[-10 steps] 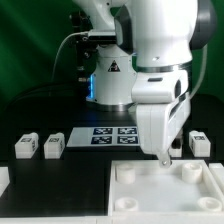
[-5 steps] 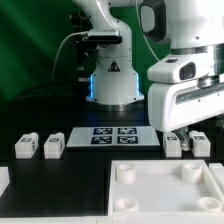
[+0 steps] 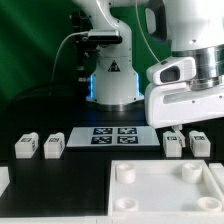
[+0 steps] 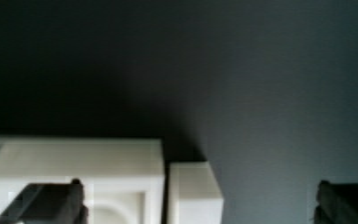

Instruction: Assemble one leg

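Four small white legs with tags stand on the black table: two at the exterior view's left (image 3: 26, 146) (image 3: 53, 146) and two at its right (image 3: 173, 144) (image 3: 198, 143). My gripper (image 3: 186, 122) hangs just above the right pair; its fingertips are hard to make out there. In the wrist view my gripper (image 4: 201, 205) is open, its dark fingers (image 4: 51, 201) wide apart and holding nothing. Below them lie a wide white part with a curved recess (image 4: 69, 160) and a narrower white block (image 4: 194, 192); I cannot tell which parts they are.
The large white square panel (image 3: 160, 196) with round corner sockets lies at the front. The marker board (image 3: 112, 135) lies at the table's middle, in front of the robot base (image 3: 112, 80). A white piece shows at the front left edge (image 3: 3, 180).
My arm has lifted from over the middle of the panel's back edge and moved up and to the exterior view's right, over the right pair of legs. No parts have moved.
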Controlling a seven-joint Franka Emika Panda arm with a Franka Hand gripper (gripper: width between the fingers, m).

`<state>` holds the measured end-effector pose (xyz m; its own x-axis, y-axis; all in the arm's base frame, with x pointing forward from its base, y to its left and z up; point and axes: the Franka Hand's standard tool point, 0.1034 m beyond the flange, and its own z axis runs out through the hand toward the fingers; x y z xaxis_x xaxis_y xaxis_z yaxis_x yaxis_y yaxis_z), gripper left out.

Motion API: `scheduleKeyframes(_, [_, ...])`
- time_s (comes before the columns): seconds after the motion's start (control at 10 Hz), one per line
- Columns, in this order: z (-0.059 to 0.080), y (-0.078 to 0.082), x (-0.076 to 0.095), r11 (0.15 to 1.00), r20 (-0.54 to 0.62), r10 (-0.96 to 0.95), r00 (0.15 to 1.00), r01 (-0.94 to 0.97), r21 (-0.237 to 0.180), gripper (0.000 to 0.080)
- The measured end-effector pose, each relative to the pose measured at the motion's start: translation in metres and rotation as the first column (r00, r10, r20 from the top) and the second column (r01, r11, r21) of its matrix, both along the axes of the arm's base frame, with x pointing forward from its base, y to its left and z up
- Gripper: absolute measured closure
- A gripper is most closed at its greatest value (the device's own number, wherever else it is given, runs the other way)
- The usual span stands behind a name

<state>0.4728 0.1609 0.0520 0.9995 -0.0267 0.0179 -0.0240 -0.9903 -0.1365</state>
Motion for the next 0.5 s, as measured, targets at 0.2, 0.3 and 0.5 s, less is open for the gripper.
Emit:
scheduleKeyframes(0.2, [-0.002,0.001,-0.009,0.999,-0.089,-0.037,0.995,0.037,-0.006,0.015])
scheduleKeyframes(0.3, [-0.01,0.003,-0.021,1.0,-0.21,-0.016,0.978,0.013,-0.019,0.015])
scheduleKeyframes(0.5, [-0.017,0.001,-0.017,1.0,-0.404,-0.011,0.915,0.003,-0.022,0.015])
